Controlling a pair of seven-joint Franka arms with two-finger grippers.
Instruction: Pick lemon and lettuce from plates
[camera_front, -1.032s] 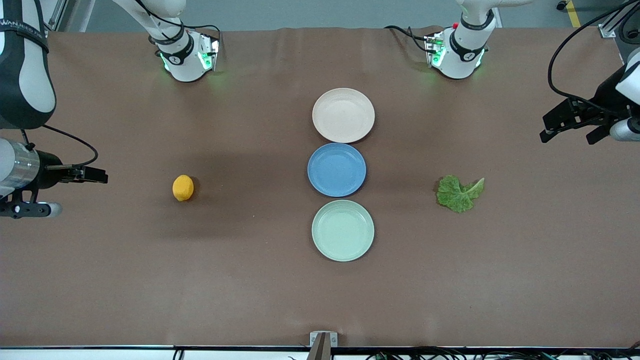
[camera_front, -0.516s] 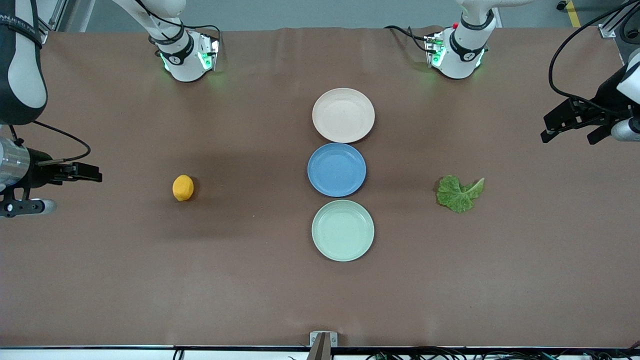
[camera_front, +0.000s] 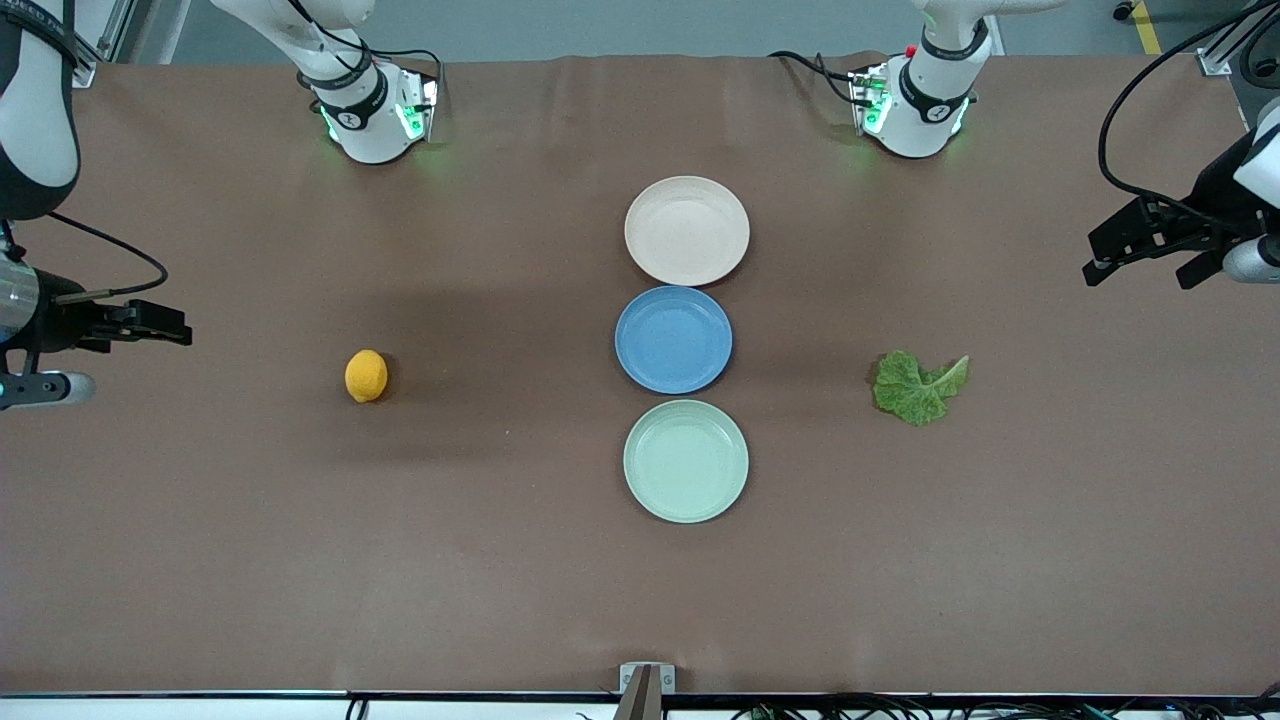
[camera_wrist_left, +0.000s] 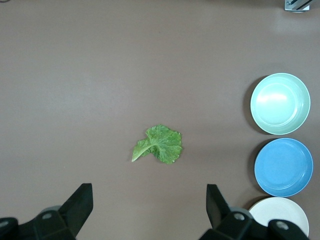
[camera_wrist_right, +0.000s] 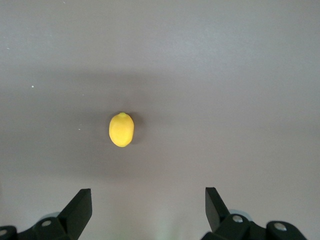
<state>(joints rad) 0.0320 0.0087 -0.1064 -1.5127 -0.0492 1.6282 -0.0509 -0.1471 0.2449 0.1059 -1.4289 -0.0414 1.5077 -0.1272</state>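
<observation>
The lemon (camera_front: 366, 376) lies on the bare table toward the right arm's end, not on a plate; it also shows in the right wrist view (camera_wrist_right: 121, 129). The lettuce (camera_front: 918, 386) lies on the bare table toward the left arm's end and shows in the left wrist view (camera_wrist_left: 158, 144). The beige plate (camera_front: 687, 230) and the mint plate (camera_front: 686, 460) are both empty. My right gripper (camera_front: 178, 330) is open and empty, over the table's edge at the right arm's end, apart from the lemon. My left gripper (camera_front: 1140, 272) is open and empty, over the left arm's end, apart from the lettuce.
An empty blue plate (camera_front: 673, 339) sits between the beige and mint plates in a row across the middle of the table. The three plates also show in the left wrist view: mint (camera_wrist_left: 280, 103), blue (camera_wrist_left: 283, 167), beige (camera_wrist_left: 278, 222). The arm bases stand along the table's back edge.
My right gripper has drawn away from the lemon toward the right arm's end of the table. The left gripper, lemon, lettuce and plates have not moved.
</observation>
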